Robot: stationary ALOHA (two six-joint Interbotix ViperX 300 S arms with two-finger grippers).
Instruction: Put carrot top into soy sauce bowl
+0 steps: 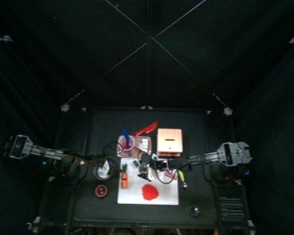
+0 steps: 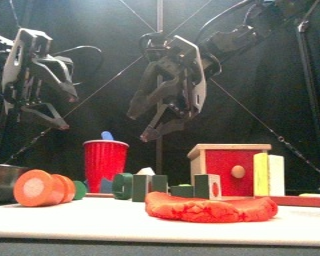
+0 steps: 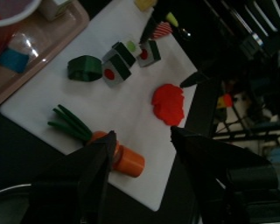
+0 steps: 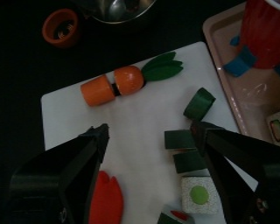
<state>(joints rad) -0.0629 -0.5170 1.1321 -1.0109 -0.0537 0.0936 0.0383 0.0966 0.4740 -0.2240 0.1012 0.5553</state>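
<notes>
The left hand (image 3: 140, 162) hangs open wide and empty above the white board (image 3: 143, 105), its jaws framing the carrot (image 3: 122, 156) that lies near the board's corner, orange body in slices with the green top (image 3: 70, 122) at one end. The right hand (image 4: 149, 166) is spread just as wide, also empty, over the same board with the carrot ahead of it. The bowl (image 4: 119, 9) sits off the board on the dark tabletop (image 4: 20, 70), alongside the carrot, level with its green top, beside a small red ring (image 4: 63, 26). To my eye the step is the pickup of the green top. It looks best done by coming straight down over the leafy end only, jaws across its narrow width, clear of the orange slices so they are not dragged along, then lifting well clear before crossing to the bowl. From the front both arms hang high behind the props, wrists bent, neither touching anything. Other toy pieces, a red blob (image 3: 170, 103) and a red cup (image 2: 105, 165) stand well apart from the carrot.
</notes>
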